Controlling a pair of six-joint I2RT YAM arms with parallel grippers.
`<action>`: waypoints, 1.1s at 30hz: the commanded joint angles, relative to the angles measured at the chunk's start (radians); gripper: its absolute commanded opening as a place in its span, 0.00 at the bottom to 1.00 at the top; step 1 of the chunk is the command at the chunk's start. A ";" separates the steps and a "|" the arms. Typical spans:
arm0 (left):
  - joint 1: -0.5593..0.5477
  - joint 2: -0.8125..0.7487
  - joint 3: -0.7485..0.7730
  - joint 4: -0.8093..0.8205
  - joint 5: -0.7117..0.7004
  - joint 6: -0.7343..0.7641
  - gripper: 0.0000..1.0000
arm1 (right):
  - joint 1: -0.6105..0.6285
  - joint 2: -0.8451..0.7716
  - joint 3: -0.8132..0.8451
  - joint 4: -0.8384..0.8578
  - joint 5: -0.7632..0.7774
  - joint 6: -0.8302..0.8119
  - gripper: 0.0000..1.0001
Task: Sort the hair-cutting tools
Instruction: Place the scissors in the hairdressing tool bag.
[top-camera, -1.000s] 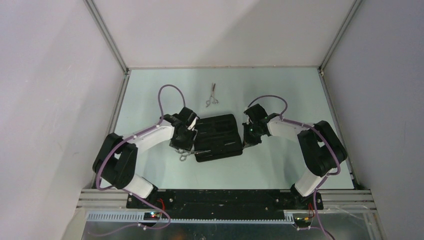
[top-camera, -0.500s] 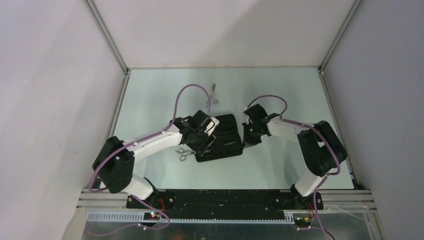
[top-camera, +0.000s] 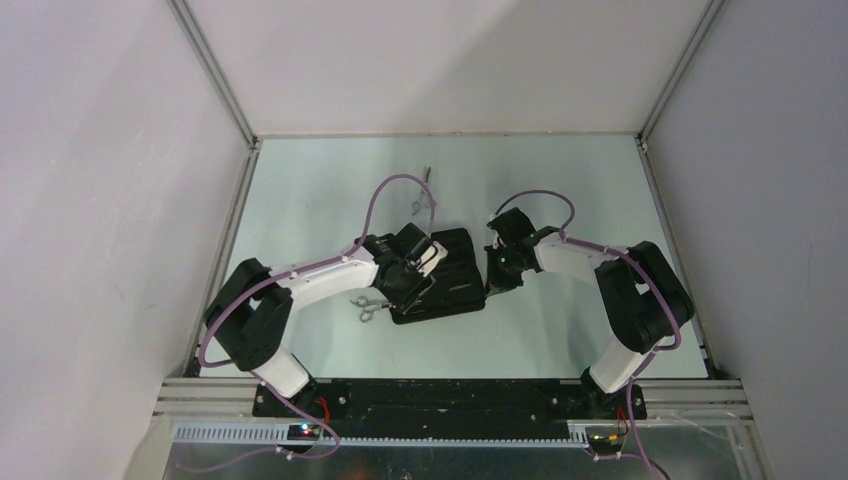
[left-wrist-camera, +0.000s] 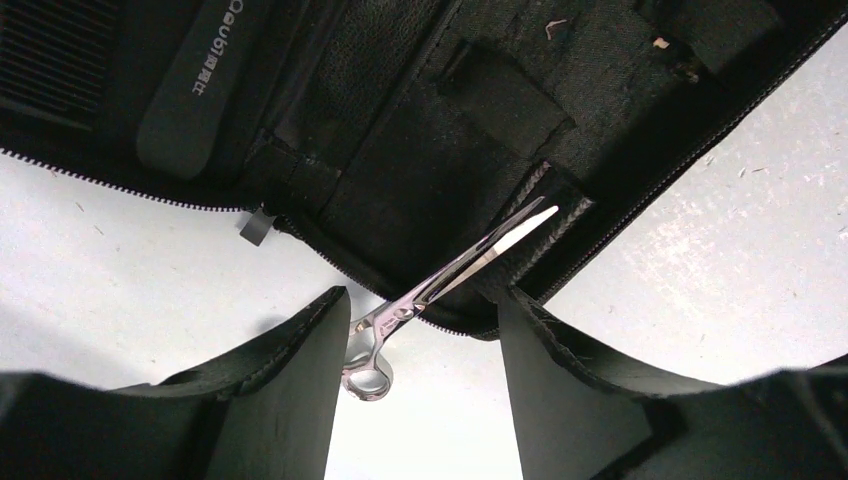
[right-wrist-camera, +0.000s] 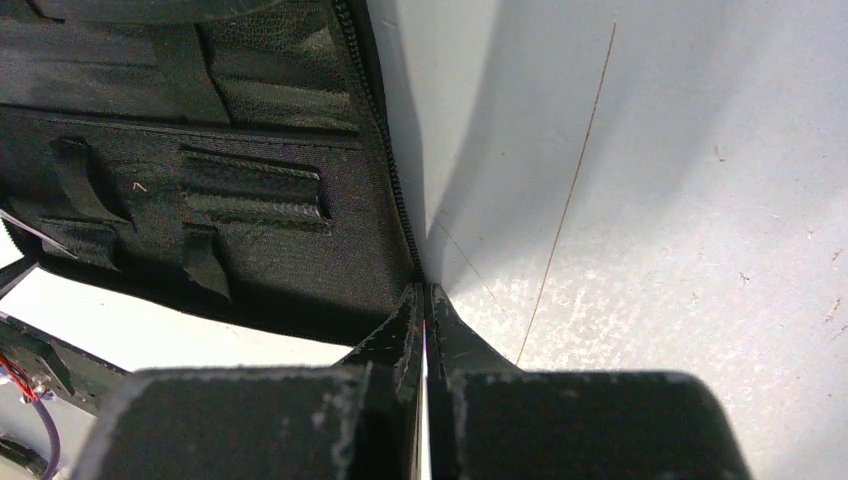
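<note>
A black fabric case (top-camera: 452, 275) lies open at mid-table. One pair of silver scissors (top-camera: 370, 308) lies at its near-left edge. In the left wrist view the scissors (left-wrist-camera: 450, 275) have their tips on top of a strap of the case (left-wrist-camera: 420, 190) and their ring handles on the table. A black comb (left-wrist-camera: 190, 90) sits in the case. My left gripper (top-camera: 424, 262) hovers open and empty over the case; it shows open above the scissors (left-wrist-camera: 422, 295). A second pair of scissors (top-camera: 424, 203) lies beyond the case. My right gripper (top-camera: 492, 280) is shut on the case's right zipper edge (right-wrist-camera: 398, 220).
The left arm's purple cable (top-camera: 385, 195) loops over the far scissors. Metal frame rails (top-camera: 240, 200) and walls bound the table on the left, back and right. The right wrist view shows bare table (right-wrist-camera: 650, 200) right of the case.
My left gripper has moved right, from beside the near scissors to over the case. The scissors stay at the case's near-left edge. The right arm has not moved.
</note>
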 joint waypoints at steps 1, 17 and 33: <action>-0.011 0.004 0.012 0.029 0.021 0.036 0.63 | -0.006 0.006 -0.025 -0.023 0.049 -0.032 0.00; -0.014 0.088 0.034 0.035 0.020 0.068 0.21 | -0.003 0.007 -0.026 -0.022 0.049 -0.031 0.00; -0.040 0.206 0.119 -0.071 0.094 0.144 0.00 | 0.002 0.008 -0.026 -0.020 0.046 -0.033 0.00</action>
